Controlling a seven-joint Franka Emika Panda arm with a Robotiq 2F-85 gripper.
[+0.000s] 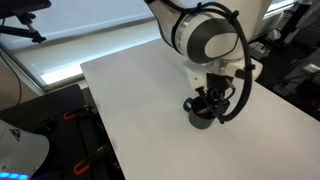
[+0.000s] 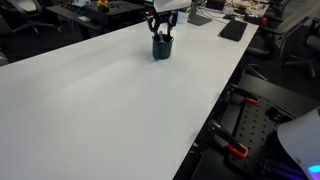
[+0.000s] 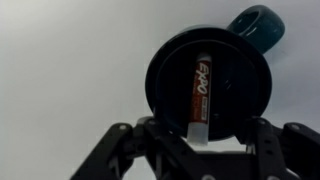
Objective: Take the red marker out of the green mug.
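**Open hand poised over the green mug, marker inside**

The green mug (image 1: 199,117) stands upright on the white table (image 1: 140,100). In an exterior view it sits close to the table's far edge (image 2: 162,49), toward the far right corner, and well away from the near edge.

The wrist view looks straight down into the mug. Its round, dark inside fills the middle of the picture, and its teal handle (image 3: 257,25) sticks out at the upper right.

The red marker (image 3: 201,85) is inside the mug. It lies across the dark interior from top to bottom of that view, with white lettering along its red barrel. Its pale end is at the lower rim, toward the hand.

The hand (image 1: 208,102) hangs from the arm (image 1: 205,38) directly above the mug, low enough that in both exterior views its dark fingers meet the mug's top. At that size I cannot tell whether they touch the rim.

In the wrist view the fingers (image 3: 262,135) come in from the bottom edge. They are spread wide apart, one on each side of the mug's lower rim, and nothing is held between them. The hand is released and not gripping the marker.
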